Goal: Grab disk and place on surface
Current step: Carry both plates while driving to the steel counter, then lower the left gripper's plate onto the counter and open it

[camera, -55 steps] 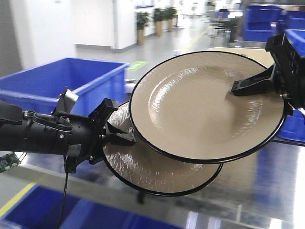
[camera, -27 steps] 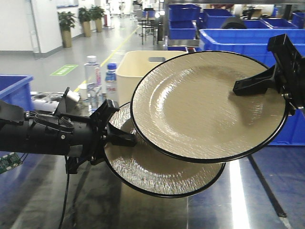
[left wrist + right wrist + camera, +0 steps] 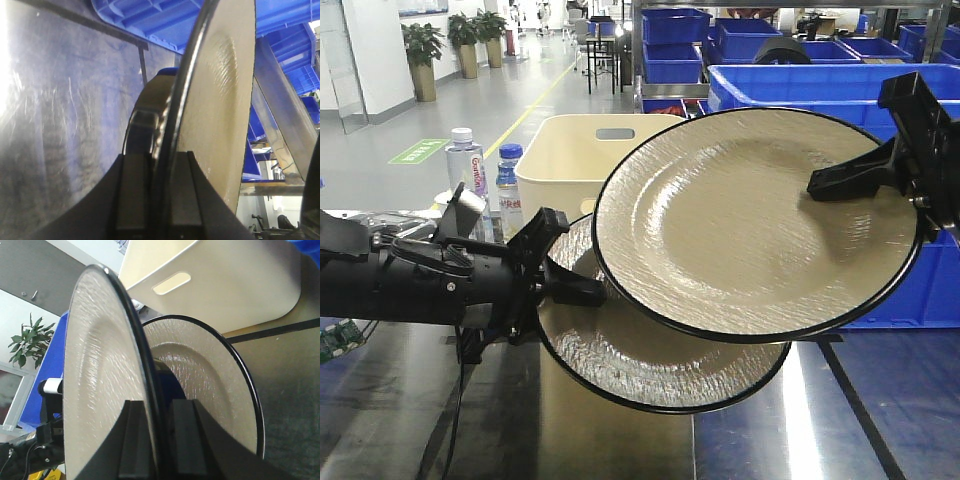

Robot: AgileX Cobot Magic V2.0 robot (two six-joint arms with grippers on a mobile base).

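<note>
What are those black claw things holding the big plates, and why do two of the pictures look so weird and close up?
The black claws are the two hands of a robot, called grippers. The big picture looks out from the robot's front. There the left gripper pinches the rim of the lower plate, and the right gripper pinches the rim of the upper plate, which sits in front of the lower one. Both plates are up in the air above the shiny grey table. Behind them stand a cream tub, two water bottles and blue crates. The weird pictures come from little cameras on each wrist, so you see each plate edge-on, squeezed between two black fingers.
</note>
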